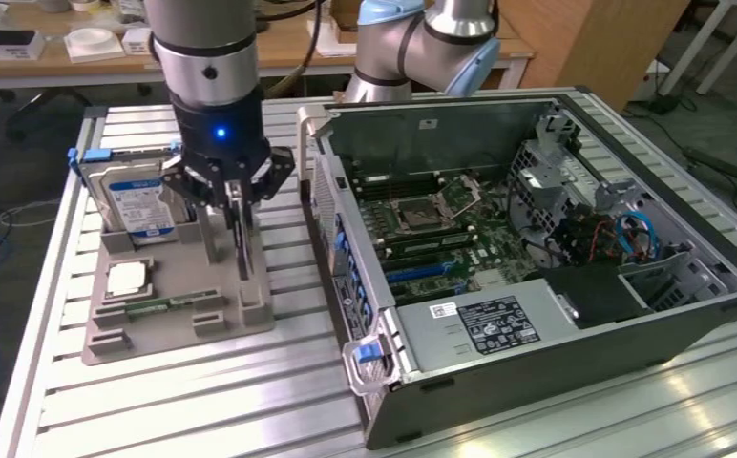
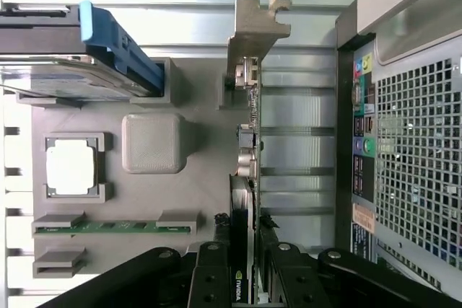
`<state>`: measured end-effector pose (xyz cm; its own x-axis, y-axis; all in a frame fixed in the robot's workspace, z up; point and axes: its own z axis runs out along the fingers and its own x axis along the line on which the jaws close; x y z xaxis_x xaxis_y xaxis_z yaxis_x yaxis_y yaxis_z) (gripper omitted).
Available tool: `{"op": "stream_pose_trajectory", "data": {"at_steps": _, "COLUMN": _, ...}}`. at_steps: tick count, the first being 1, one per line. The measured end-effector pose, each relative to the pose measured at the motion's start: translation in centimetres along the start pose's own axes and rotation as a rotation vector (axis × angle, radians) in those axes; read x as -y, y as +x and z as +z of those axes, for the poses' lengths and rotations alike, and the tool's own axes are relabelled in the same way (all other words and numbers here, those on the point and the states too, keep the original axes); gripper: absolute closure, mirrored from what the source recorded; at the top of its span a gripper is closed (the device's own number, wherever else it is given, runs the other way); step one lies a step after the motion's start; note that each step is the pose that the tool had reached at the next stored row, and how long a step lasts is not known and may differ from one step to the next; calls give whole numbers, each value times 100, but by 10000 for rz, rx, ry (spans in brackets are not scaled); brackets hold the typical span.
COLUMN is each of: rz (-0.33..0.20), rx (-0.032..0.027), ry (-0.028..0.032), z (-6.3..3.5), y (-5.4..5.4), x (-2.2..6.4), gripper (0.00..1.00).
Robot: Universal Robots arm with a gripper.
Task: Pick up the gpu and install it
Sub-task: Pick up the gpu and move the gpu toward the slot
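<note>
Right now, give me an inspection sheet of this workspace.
Surface: slatted metal table with a grey holder tray on it.
Job's things: gpu upright in the gripper; open computer case on the exterior view's right.
Clutter: hard drive, processor chip and memory stick in the tray.
Grippers: gripper shut on the gpu's top edge.
Cables: blue cables inside the case.
Surroundings: wooden desk behind the table.

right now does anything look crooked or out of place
Nothing stands out. The gpu hangs upright above the grey tray, the gripper closed squarely on it. The hard drive sits straight in its slot, and the open computer case shows no damage.
</note>
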<state>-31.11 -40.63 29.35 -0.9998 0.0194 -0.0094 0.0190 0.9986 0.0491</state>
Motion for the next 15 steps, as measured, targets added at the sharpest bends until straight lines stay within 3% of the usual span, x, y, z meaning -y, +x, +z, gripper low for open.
{"op": "stream_pose_trajectory", "data": {"at_steps": 15, "rz": 0, "rx": 0, "ry": -1, "z": -459, "y": -13, "x": -23, "gripper": 74}}
